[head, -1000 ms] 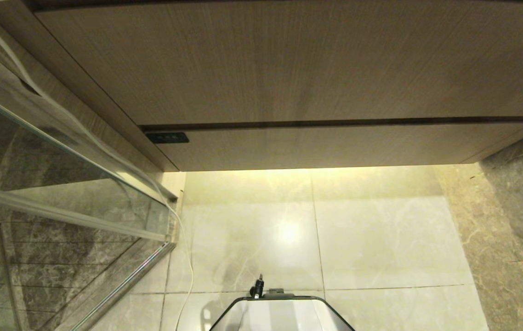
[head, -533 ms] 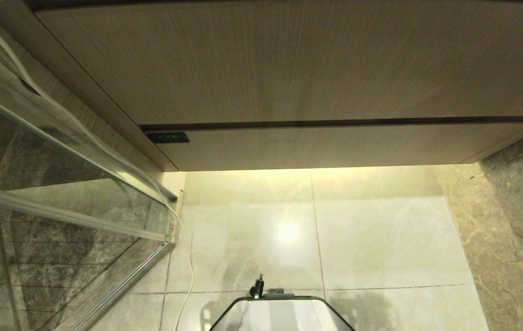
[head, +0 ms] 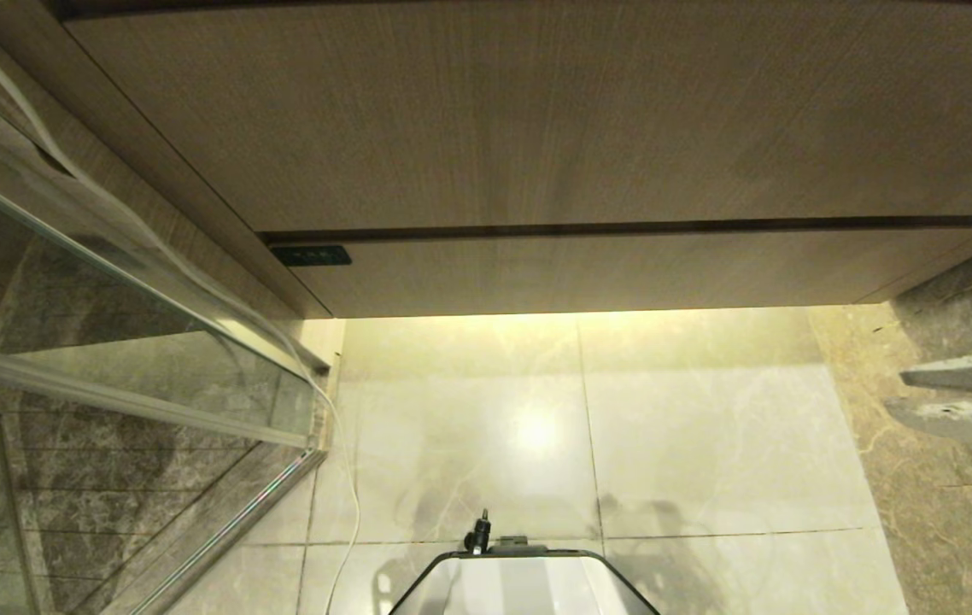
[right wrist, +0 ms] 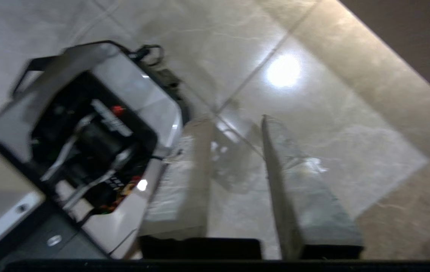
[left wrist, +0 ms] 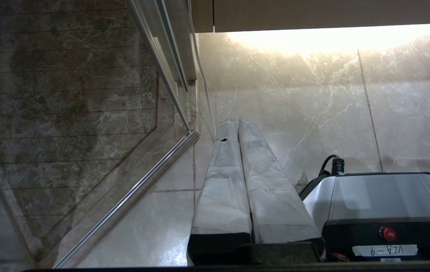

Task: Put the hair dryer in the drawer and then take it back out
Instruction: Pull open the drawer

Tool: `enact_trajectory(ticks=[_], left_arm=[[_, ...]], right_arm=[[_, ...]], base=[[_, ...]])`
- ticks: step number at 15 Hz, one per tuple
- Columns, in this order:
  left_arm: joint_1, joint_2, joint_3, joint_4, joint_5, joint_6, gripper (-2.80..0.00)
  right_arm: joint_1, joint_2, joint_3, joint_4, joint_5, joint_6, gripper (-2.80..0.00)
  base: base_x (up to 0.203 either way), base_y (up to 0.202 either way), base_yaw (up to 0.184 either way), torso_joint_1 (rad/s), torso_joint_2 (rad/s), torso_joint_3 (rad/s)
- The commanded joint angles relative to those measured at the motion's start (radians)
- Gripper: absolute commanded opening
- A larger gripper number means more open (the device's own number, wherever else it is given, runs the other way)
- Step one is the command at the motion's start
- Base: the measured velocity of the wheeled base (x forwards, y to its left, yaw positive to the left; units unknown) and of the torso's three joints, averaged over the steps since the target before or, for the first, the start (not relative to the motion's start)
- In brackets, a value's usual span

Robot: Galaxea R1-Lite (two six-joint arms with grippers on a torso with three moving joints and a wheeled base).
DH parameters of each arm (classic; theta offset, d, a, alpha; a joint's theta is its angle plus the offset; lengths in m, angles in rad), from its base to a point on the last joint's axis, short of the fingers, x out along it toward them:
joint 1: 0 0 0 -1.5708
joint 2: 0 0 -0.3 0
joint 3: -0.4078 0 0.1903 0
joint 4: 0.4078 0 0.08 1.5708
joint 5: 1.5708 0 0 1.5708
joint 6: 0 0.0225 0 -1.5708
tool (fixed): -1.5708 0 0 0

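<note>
At the right edge of your head view, the right gripper (head: 922, 397) comes into frame with two grey-wrapped fingers (head: 964, 371) pointing inward over the darker marble strip beside the pale floor tiles (head: 708, 444). Its jaws stand partly apart, with a clear gap between them and nothing in it; your right wrist view shows the same gripper (right wrist: 237, 121) above the glossy tiles, empty, with the robot's base (right wrist: 86, 124) just beside it.

Your left gripper (left wrist: 234, 122) hangs low beside the base (left wrist: 381, 200), its two padded fingers (left wrist: 222, 181) pressed flat together and holding nothing. It points toward the floor near the glass shower partition (left wrist: 169, 71).

Ahead of you, the drawer (head: 623, 269) is fully pushed in: a wide, shallow wood-grain front with a small dark label (head: 311, 255) at its left corner, sitting under the taller wood-grain panel (head: 537, 120) and separated from it by a thin dark gap. Warm light spills onto the tiles from beneath it.

You cannot see the hair dryer in any view, so you cannot tell where it lies. A thin white cord (head: 354, 504) runs down along the shower partition's edge to the floor.
</note>
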Motion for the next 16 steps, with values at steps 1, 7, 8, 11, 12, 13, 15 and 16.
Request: enact_trajectory(ticks=[1,7,8,11,12,13,15,16], left_arm=[[0.0,0.0,0.0,0.0,0.0,0.0,-2.8],[0.0,0.0,0.0,0.0,0.001,0.0,-2.8],[-0.002,0.0,0.0,0.0,0.001,0.0,-2.8],[0.0,0.0,0.0,-0.001,0.001,0.0,-2.8],[0.0,-0.002,0.0,0.0,0.001,0.0,-2.8],[0.0,-0.002,0.0,0.0,0.001,0.0,-2.8],[0.0,0.0,0.0,0.0,0.001,0.0,-2.8],[0.0,0.0,0.0,0.0,0.001,0.0,-2.8]], right_arm=[[0.057,0.063,0.038,-0.116,-0.153,-0.003,0.0],[0.261,0.22,0.112,-0.571,-0.391,-0.09,0.0],[0.26,0.231,0.112,-0.59,-0.379,-0.167,0.0],[0.249,0.259,0.147,-0.69,-0.324,-0.323,0.0],[0.235,0.262,0.156,-0.706,-0.304,-0.386,0.0],[0.209,0.265,0.163,-0.721,-0.282,-0.472,0.0],[0.138,0.289,0.167,-0.745,-0.224,-0.631,0.0],[0.122,0.311,0.168,-0.756,-0.206,-0.653,0.0]], base=[[0.0,0.0,0.0,0.0,0.0,0.0],[0.0,0.0,0.0,0.0,0.0,0.0],[0.0,0.0,0.0,0.0,0.0,0.0],[0.0,0.0,0.0,0.0,0.0,0.0],[0.0,0.0,0.0,0.0,0.0,0.0],[0.0,0.0,0.0,0.0,0.0,0.0],[0.0,0.0,0.0,0.0,0.0,0.0],[0.0,0.0,0.0,0.0,0.0,0.0]])
